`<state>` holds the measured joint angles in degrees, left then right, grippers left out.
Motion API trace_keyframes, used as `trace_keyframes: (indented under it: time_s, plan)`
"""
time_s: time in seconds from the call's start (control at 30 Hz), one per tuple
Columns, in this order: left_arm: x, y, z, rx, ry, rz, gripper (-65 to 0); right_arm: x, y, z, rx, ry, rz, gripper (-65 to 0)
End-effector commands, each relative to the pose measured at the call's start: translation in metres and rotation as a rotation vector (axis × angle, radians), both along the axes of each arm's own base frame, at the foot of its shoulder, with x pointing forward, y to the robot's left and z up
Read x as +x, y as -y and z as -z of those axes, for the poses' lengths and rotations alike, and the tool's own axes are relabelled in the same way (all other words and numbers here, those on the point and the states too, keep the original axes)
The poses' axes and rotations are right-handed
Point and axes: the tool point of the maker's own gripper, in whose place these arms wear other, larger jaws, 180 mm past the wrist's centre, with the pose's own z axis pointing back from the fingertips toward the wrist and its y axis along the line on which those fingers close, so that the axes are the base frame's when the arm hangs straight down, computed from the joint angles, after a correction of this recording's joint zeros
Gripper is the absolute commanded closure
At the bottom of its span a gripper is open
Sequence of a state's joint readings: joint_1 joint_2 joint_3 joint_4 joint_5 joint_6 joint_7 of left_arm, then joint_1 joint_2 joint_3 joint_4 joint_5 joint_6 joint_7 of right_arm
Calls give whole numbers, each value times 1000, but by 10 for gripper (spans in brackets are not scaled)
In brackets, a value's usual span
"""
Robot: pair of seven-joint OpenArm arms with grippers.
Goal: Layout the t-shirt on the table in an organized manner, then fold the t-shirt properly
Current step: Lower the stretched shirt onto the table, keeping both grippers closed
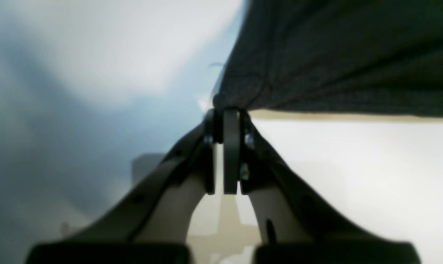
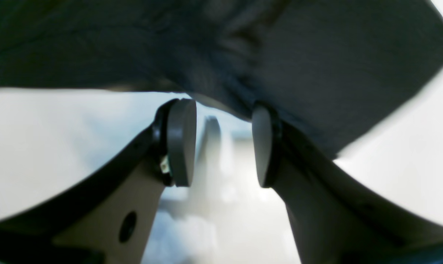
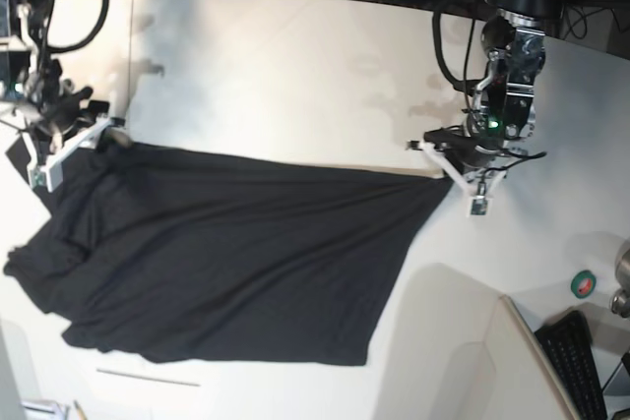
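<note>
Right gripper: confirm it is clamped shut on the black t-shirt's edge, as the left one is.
Wrong. The right wrist view shows the right gripper open, pads apart, below the black t-shirt. The left gripper is indeed clamped on its edge.

plain black t-shirt (image 3: 236, 263), seemingly off-white table (image 3: 295, 76)

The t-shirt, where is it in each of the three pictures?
Left wrist view: the t-shirt fills the upper right, its corner pinched in the shut left gripper.
Right wrist view: it hangs across the top, above the open right gripper.
Base view: it lies spread across the middle.
Shared landmark: the off-white table under the shirt.
</note>
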<state>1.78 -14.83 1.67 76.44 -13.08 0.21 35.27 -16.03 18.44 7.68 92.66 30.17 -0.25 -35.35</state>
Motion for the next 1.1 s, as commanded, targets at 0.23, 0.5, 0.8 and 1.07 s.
trace_keyframes:
  time_s: [0.23,0.5,0.8,1.07]
  plan:
    - [-1,-28,-9,48,30,-24,0,31,149,-2,-99,150,410,-317]
    - [0,-29,-9,47,32,-30,0,47,172,48,-119,63,329,-321]
    - [-1,-29,-9,44,29,-34,0,30,147,86,-174,-14,201,-314]
    - [-7,-31,-5,48,16,-35,0,-6,113,99,-153,-27,115,-167]
